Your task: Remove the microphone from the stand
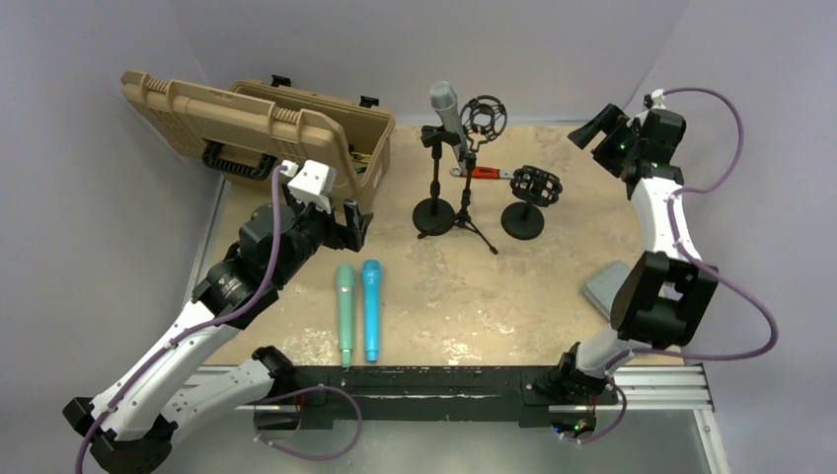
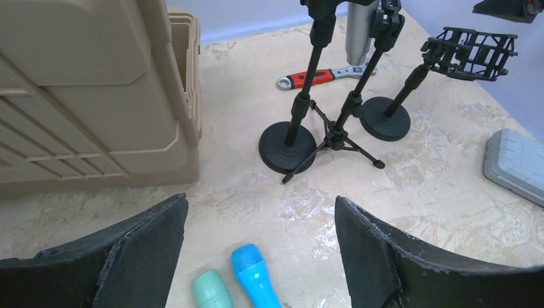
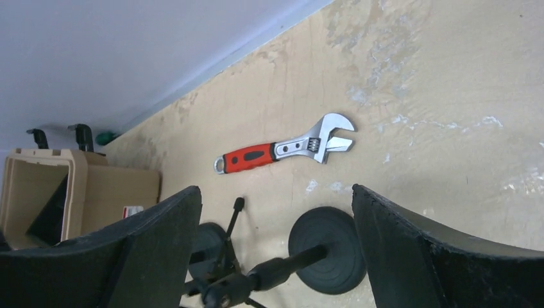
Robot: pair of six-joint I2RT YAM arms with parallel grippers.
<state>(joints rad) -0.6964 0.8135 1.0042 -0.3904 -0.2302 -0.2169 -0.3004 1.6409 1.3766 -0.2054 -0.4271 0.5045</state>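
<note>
The silver microphone [image 1: 449,114] sits in its stand [image 1: 434,183]; both grippers are wide apart and empty.
It leans in a black clip [image 1: 434,134] at the back of the table [image 1: 553,276]. The left gripper [image 1: 353,225] hangs near the tan case [image 1: 296,128], fingers spread, holding nothing. The right gripper [image 1: 590,133] is up at the back right, spread and empty too. The microphone looks hard, smooth and maybe slippery, and not very heavy. I would grab its grey body just above the clip, not the mesh head, which might dent. The stand could tip.
</note>
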